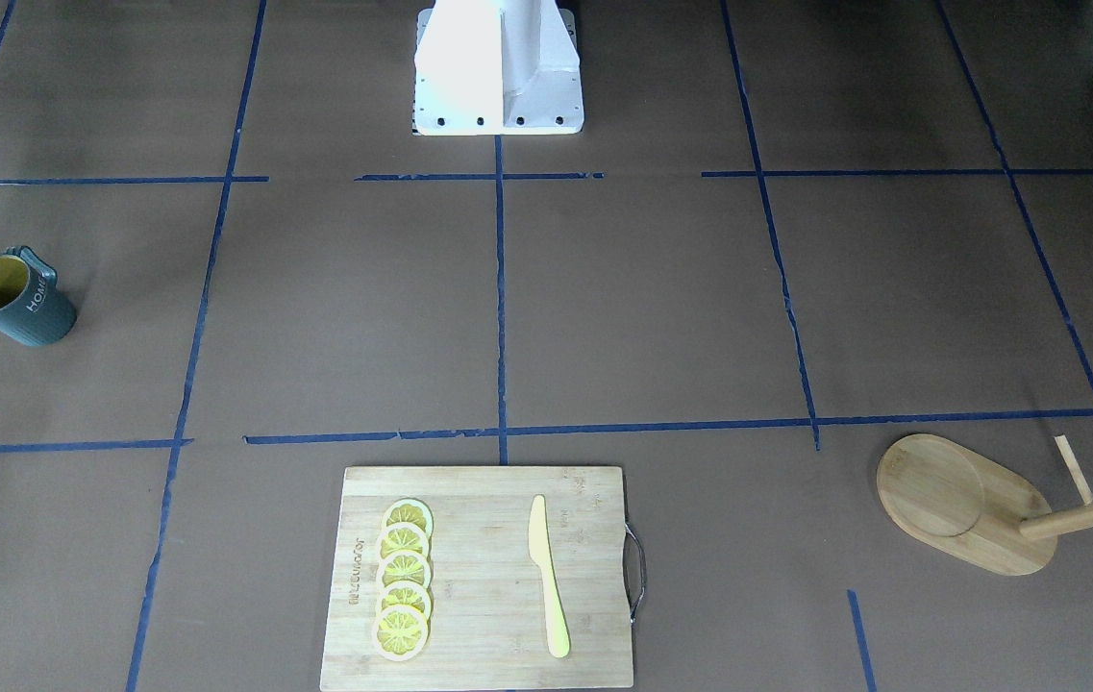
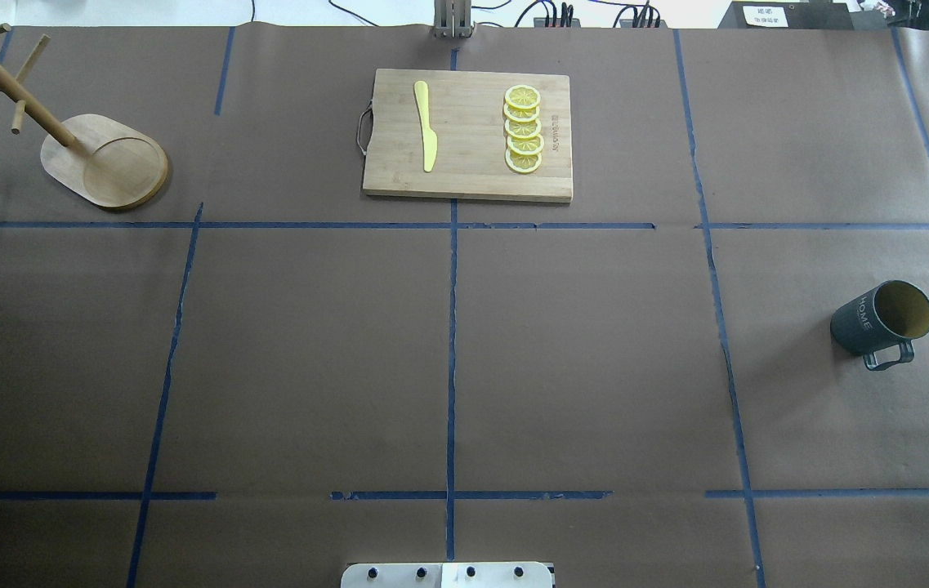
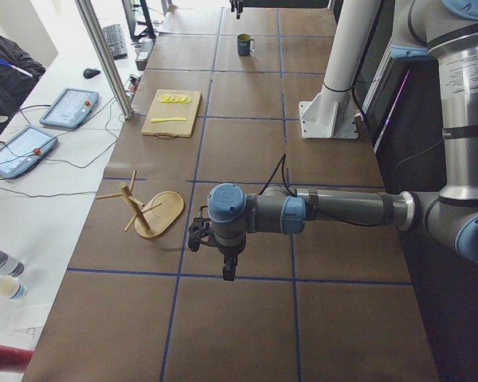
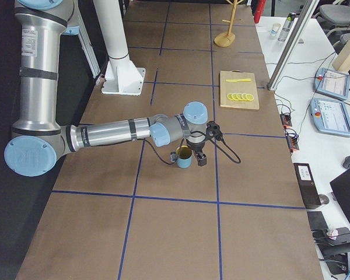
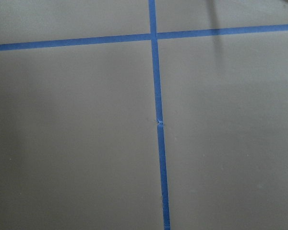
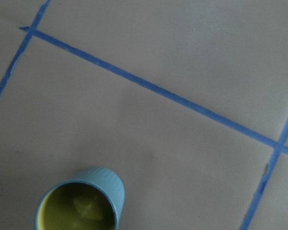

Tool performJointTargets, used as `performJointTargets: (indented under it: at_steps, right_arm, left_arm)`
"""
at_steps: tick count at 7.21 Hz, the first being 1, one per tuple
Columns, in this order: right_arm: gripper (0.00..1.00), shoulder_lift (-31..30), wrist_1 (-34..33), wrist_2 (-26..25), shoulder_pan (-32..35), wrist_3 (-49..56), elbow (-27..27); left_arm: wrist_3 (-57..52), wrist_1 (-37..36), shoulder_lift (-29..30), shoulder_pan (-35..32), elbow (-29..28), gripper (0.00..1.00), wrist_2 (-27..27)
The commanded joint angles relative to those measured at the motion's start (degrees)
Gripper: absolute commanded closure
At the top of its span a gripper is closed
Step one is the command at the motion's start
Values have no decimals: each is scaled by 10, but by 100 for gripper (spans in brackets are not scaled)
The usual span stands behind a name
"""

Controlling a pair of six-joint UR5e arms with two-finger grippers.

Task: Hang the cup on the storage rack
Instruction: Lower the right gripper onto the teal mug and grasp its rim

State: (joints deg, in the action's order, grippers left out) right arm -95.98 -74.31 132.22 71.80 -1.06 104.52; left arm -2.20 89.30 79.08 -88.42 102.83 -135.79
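The cup (image 1: 15,296) stands upright on the brown table at the robot's right side, handle toward the robot. It also shows in the overhead view (image 2: 881,318), the exterior left view (image 3: 244,44), the exterior right view (image 4: 184,156) and the right wrist view (image 6: 81,201). The storage rack (image 2: 104,159) stands at the far left, but at the lower right in the front view (image 1: 964,500). My right gripper (image 4: 199,158) hangs close beside the cup, pointing down; I cannot tell if it is open. My left gripper (image 3: 229,270) hangs over bare table near the rack (image 3: 159,215); I cannot tell its state.
A bamboo cutting board (image 2: 468,135) with lemon slices (image 2: 523,129) and a yellow knife (image 2: 425,124) lies at the far middle. The white robot base (image 1: 498,67) stands at the near edge. Tablets and cables lie beyond the far edge (image 4: 332,81).
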Motion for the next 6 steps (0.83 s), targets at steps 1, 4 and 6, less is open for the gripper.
performJointTargets:
  at_steps: [1,4,6]
  right_arm:
    - [0,0,17,-3,-39,-3,-13]
    - [0,4,18,-9,-62,-3,-62]
    - [0,8,18,-10,-93,-3,-78]
  left_arm:
    - [0,0,0,0,0,0,0]
    - [0,0,0,0,-2,0,0]
    - [0,0,0,0,-1,0,0]
